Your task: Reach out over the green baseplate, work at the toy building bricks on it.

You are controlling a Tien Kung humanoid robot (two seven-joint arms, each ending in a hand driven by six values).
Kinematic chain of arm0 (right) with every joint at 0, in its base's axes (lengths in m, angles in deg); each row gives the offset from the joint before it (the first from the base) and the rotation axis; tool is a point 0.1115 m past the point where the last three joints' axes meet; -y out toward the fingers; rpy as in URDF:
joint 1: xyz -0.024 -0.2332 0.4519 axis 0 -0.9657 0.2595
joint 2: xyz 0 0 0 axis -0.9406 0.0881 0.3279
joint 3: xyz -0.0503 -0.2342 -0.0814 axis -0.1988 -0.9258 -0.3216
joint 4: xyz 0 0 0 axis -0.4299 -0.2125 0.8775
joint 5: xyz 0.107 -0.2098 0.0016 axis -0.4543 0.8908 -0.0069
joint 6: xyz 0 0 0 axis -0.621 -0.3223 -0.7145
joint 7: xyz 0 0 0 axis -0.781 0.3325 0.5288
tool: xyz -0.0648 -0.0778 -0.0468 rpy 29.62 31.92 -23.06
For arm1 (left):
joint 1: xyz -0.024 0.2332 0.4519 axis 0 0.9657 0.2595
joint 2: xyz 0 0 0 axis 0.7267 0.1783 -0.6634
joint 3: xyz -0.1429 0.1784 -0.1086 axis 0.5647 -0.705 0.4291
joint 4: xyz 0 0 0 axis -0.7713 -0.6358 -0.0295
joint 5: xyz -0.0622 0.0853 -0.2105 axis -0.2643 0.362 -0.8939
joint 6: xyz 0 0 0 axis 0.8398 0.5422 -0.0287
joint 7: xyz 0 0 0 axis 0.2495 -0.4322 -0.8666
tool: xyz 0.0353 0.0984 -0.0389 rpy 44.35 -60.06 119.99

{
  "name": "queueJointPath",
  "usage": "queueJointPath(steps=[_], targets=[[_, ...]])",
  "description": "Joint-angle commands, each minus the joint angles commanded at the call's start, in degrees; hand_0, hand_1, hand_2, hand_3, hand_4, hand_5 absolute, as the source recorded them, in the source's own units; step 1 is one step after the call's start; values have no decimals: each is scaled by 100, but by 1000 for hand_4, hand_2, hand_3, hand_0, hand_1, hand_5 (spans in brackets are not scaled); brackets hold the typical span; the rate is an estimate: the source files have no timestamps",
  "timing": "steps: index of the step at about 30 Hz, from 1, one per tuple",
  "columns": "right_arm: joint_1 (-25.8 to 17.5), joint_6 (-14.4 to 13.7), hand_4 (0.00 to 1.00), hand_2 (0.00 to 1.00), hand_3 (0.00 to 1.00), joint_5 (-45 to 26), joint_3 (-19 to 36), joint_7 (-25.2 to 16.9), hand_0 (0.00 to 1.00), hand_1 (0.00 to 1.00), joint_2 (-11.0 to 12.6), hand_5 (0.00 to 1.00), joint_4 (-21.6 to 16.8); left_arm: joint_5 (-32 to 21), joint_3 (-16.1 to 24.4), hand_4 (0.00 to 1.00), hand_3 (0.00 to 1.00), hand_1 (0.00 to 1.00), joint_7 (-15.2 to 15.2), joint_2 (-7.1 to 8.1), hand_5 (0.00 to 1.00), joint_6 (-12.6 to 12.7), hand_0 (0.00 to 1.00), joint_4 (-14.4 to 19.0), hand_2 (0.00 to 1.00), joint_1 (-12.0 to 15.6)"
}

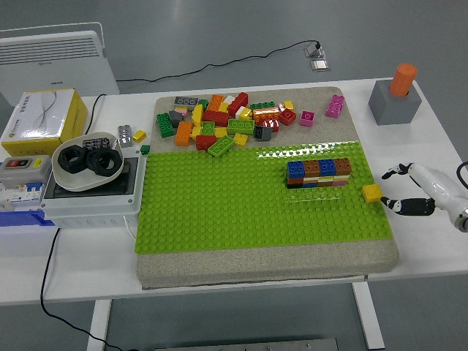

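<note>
Fingers [404, 207] of right hand [418, 191] spread — just beside yellow brick [371, 193].

Bright green studded baseplate [241, 205] on a speckled grey-beige mat [292, 259], over a white table [219, 281].
Stacked brick wall [318, 172]: top row blue, brown, blue, brown; lower rows red, orange, yellow, pink and blue in thin bands.
Single yellow brick [372, 193] at the baseplate's right edge.
Loose brick pile [234, 121]: red, orange, yellow, green, grey and white, with two pink bricks [335, 107] off to the right.
Right hand [409, 191]: white shell, black fingers.
Grey block [394, 104] topped by an orange cylinder [402, 79].
White bowl [89, 161] with black rings.
Yellow and white box [40, 117].
White radiator [51, 58].
Black cable [219, 67].
</note>
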Motion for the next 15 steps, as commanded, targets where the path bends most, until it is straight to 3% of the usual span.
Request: queueJointPath(steps=[15], targets=[[190, 91, 698, 826, 686, -14, -232, 52, 853, 824, 22, 202, 42, 6, -7, 998, 733, 497, -17, -12, 998, -13, 621, 0, 609, 2]])
